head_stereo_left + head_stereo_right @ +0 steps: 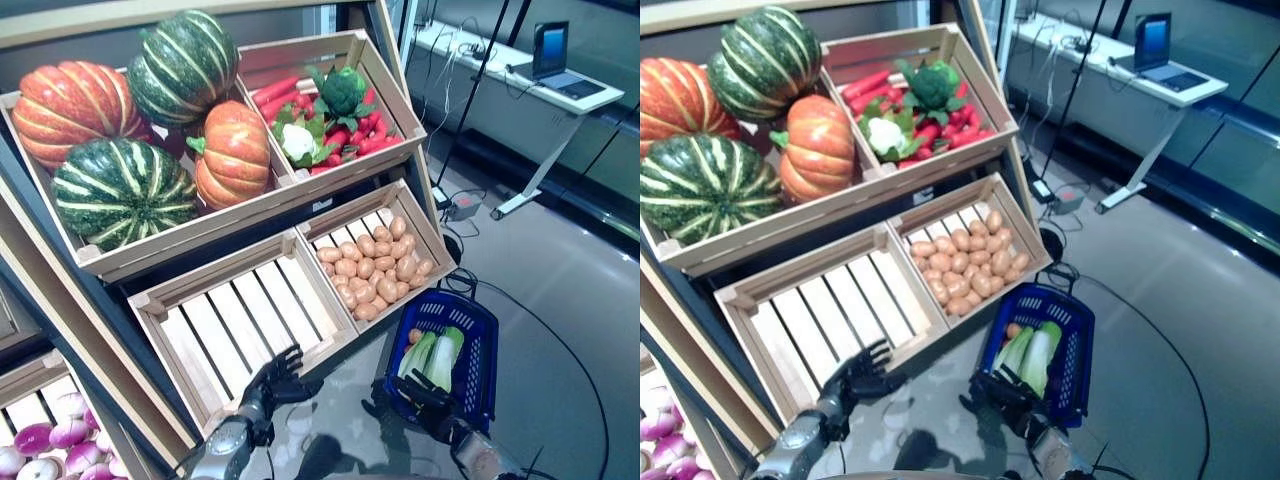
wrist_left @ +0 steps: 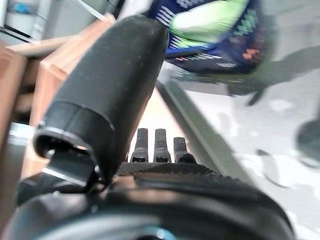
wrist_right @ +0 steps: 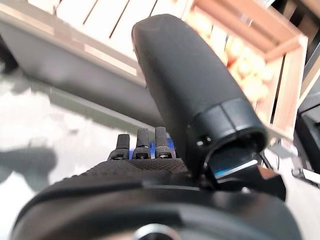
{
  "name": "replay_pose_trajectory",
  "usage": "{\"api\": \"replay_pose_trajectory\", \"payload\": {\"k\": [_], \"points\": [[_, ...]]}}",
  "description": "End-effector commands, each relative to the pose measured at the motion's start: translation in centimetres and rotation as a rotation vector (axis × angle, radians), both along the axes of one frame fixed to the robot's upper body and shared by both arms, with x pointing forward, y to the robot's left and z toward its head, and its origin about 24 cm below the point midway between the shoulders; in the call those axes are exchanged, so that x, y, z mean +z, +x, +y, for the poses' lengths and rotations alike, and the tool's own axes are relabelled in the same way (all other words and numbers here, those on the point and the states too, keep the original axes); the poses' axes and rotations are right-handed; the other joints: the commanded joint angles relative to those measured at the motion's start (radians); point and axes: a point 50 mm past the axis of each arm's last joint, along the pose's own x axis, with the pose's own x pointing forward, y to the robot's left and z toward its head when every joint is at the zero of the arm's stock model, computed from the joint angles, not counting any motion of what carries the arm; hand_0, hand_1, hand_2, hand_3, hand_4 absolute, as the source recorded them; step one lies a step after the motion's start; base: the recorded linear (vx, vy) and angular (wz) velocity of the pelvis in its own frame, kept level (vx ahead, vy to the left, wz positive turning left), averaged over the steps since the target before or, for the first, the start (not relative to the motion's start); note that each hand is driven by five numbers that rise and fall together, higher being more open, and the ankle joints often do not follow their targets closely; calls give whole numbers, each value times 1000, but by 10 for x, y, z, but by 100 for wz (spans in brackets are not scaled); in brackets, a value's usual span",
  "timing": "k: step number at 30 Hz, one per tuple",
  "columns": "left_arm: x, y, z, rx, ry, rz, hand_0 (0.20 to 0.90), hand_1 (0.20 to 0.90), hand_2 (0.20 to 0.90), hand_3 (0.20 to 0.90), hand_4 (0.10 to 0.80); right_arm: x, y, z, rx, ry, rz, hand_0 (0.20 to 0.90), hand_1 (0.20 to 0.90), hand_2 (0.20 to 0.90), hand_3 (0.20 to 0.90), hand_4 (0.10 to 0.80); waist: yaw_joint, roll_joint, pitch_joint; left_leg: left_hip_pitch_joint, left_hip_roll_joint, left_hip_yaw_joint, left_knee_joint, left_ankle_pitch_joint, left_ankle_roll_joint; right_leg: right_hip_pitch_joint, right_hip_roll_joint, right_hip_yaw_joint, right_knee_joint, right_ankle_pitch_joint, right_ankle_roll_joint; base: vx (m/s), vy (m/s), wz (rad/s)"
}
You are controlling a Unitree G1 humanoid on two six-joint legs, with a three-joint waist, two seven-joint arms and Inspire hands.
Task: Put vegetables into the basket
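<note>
A blue plastic basket (image 1: 488,345) stands on the floor below the potato crate. In it lie a pale green leafy vegetable (image 1: 436,356) and one small brown potato (image 1: 414,336). My right hand (image 1: 418,393) hovers at the basket's near rim with its fingers spread and open, holding nothing; the right wrist view shows its straight fingers (image 3: 142,142) with blue past them. Over the floor in front of the empty slatted crate (image 1: 240,320) is my left hand (image 1: 272,380), open and empty. The left wrist view shows its fingers (image 2: 160,145) and the basket (image 2: 220,47) beyond.
The tilted wooden shelf holds a crate of potatoes (image 1: 375,265), a crate of red carrots, broccoli and cauliflower (image 1: 322,115), and large pumpkins (image 1: 130,130). Purple-white turnips (image 1: 45,445) lie at the lower left. A desk with a laptop (image 1: 552,62) stands at the back right.
</note>
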Motion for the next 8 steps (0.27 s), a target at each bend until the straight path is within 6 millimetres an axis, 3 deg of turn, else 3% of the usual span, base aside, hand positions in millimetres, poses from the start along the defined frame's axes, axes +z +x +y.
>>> {"api": "replay_pose_trajectory", "payload": {"k": [1, 4, 8], "points": [[15, 26, -3, -31, 27, -147, 900, 900, 900, 900, 800, 27, 38, 12, 23, 93, -222, 900, 900, 900, 900, 800, -26, 19, 33, -48, -25, -26, -8, 11, 53, 20, 6, 27, -25, 25, -45, 28, 37, 2], [4, 14, -9, -72, 48, -87, 900, 900, 900, 900, 800, 15, 20, 27, 72, 104, -128, 900, 900, 900, 900, 800, -39, 26, 35, -45, -32, -35, -8, 9, 56, 24, 10, 39, -23, 19, -47, 24, 56, 2], [2, 13, -17, -70, 42, -88, 900, 900, 900, 900, 800, 1, 1, 38, -3, 214, 37, 900, 900, 900, 900, 800, -41, 37, 38, -41, -35, -38, -8, 8, 58, 32, 10, 36, -23, 13, -50, 17, 35, 2]]}}
